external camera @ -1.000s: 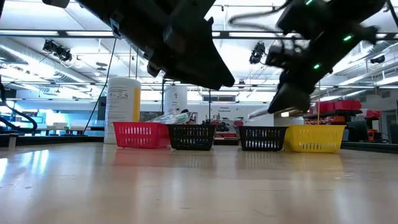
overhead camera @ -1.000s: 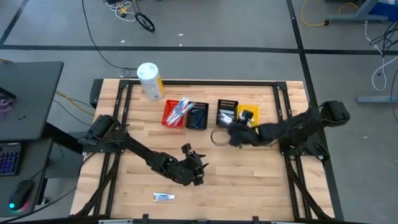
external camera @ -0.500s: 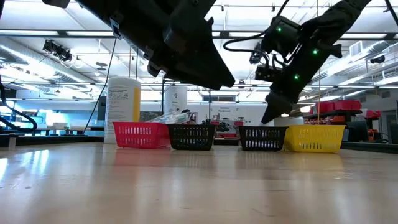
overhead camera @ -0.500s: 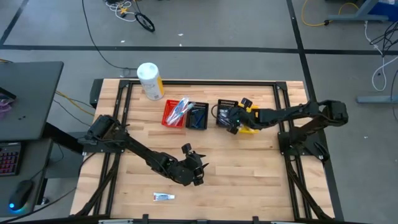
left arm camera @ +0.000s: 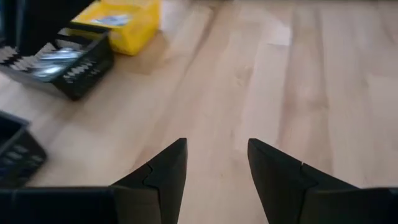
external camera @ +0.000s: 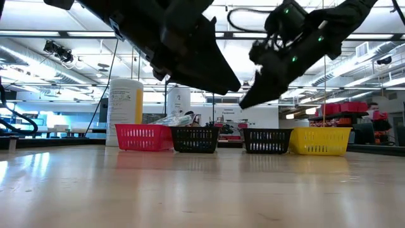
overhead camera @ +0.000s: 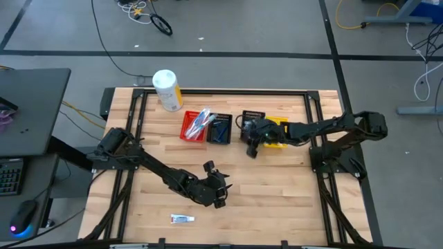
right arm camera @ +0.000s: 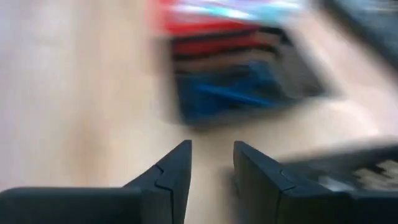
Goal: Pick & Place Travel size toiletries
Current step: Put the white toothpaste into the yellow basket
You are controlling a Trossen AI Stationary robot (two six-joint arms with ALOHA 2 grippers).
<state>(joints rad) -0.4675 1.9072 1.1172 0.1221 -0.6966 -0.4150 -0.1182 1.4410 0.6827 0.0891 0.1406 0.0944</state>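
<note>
A small white toothpaste tube (overhead camera: 183,218) lies flat on the wood near the table's front edge. My left gripper (overhead camera: 220,191) hangs open a little to the right of it and farther back, with nothing between its fingers (left arm camera: 214,146). My right gripper (overhead camera: 250,149) hovers open and empty (right arm camera: 211,146) just in front of the right black bin (overhead camera: 252,121). Toothbrushes (overhead camera: 201,119) stick out of the red bin (overhead camera: 192,128). Blue razors (right arm camera: 242,93) lie in the left black bin (overhead camera: 220,130).
Red, black, black and yellow bins (overhead camera: 277,128) stand in a row toward the far edge. A white-and-yellow cylinder (overhead camera: 167,90) stands at the far left. Bare wood spans the table's middle and near right.
My right gripper has swung from over the right black and yellow bins toward the table's left and near side. Its wrist has turned on the way.
</note>
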